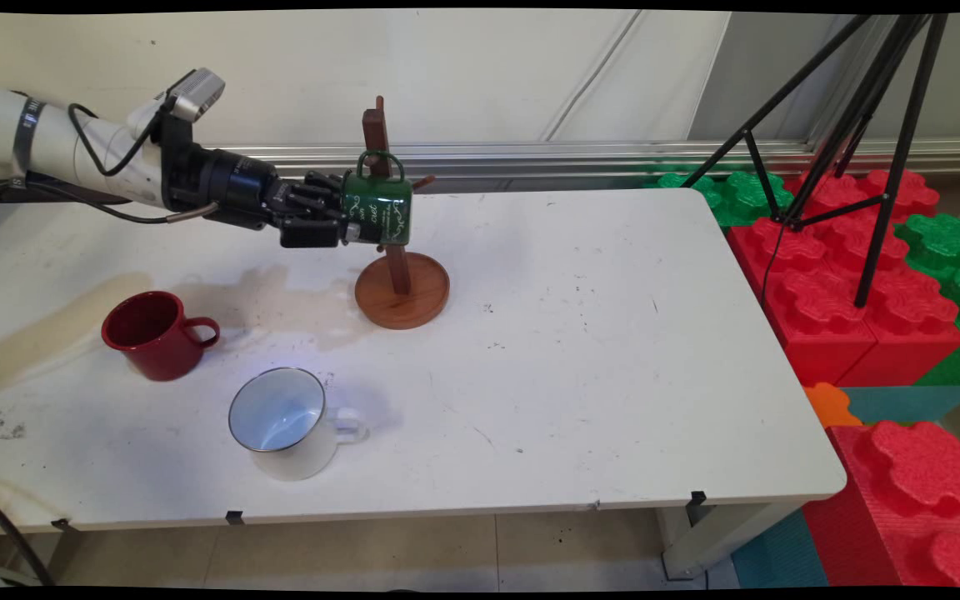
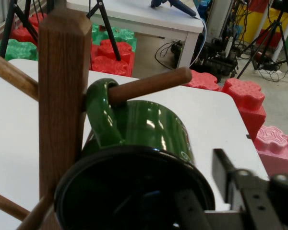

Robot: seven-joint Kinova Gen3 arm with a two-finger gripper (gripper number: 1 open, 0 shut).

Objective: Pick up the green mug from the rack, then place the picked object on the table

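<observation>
A dark green mug hangs on its side from a wooden mug tree, its handle looped over a peg and its mouth turned toward my hand. My gripper is at the mug's rim and stands open. One finger shows just outside the rim on the right. The other reaches into the mug's dark inside, where it is hard to make out. The tree's post stands against the mug's handle side.
A red mug stands at the left. A white enamel mug stands nearer the front edge. A brownish stain spreads over the table's left part. Black tripod legs and red and green foam blocks stand beyond the right edge.
</observation>
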